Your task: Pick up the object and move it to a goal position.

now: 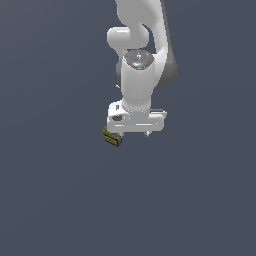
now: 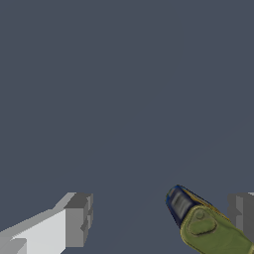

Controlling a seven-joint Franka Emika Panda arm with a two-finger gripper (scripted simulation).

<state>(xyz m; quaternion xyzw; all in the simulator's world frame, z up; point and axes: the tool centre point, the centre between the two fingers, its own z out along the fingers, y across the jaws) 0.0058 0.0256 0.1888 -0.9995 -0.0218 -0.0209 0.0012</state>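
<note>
Flat slate-grey ground [image 1: 55,200] fills both views, unbroken by any other furnishing. Against it we see the white Franka arm [image 1: 142,45] reaching down from the upper edge of the exterior view, its wrist pointing at the floor and its broad white hand turned side-on to the camera.

We find the gripper [image 1: 134,134] low over the ground, with two short finger stubs showing beneath the hand's body. In the wrist view its grey pads [image 2: 79,218] stand far apart, one at each side of the picture, with a block and bare floor between them; we read the jaws as spread wide and holding nothing.

We spot the object [image 1: 112,136], a small boxy block with an olive-green top and a yellow-orange band on its side, at the exterior view's left end of the hand, partly tucked under the hand's corner. From that view we cannot tell whether it touches a finger. In the wrist view the object [image 2: 203,225] lies inside the open span, just beside one pad and well apart from the other, set at a slant to the fingers. Its green face carries a raised hexagonal mark, and a dark blue end with a grey panel points away from the nearer pad. We cannot tell whether block and pad meet.
</note>
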